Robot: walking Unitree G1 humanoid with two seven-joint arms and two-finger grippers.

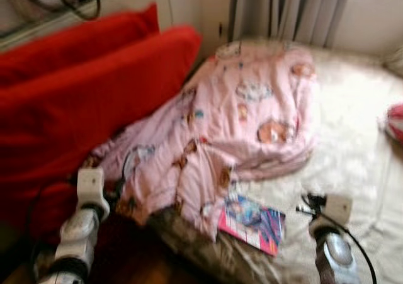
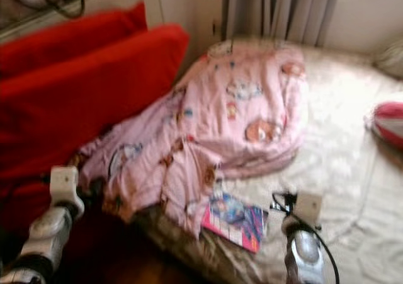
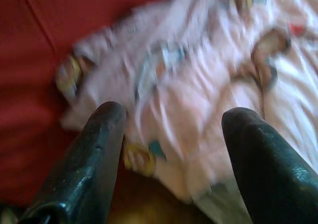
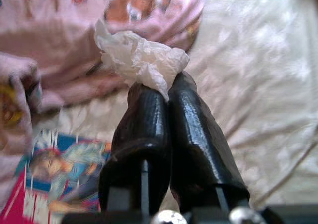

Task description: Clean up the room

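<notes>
A crumpled pink blanket [image 1: 245, 114] with cartoon prints lies heaped on the bed, one end spilling over the bed's near-left corner. A colourful magazine [image 1: 252, 221] lies on the sheet just in front of it. My right gripper [image 4: 166, 92] is shut on a crumpled white tissue [image 4: 141, 60], held above the sheet close to the magazine [image 4: 54, 169] and the blanket's edge. My left gripper [image 3: 174, 117] is open, hovering over the hanging end of the blanket [image 3: 198, 85] beside the red cushions. The left arm [image 1: 88, 196] is low at the left, the right arm [image 1: 334, 215] low at the right.
Two big red cushions [image 1: 82, 89] lean along the left of the bed. The cream bed sheet [image 1: 352, 145] spreads to the right, with a red and white object [image 1: 395, 121] at its right edge. Grey curtains [image 1: 289, 10] hang behind. The views are blurred.
</notes>
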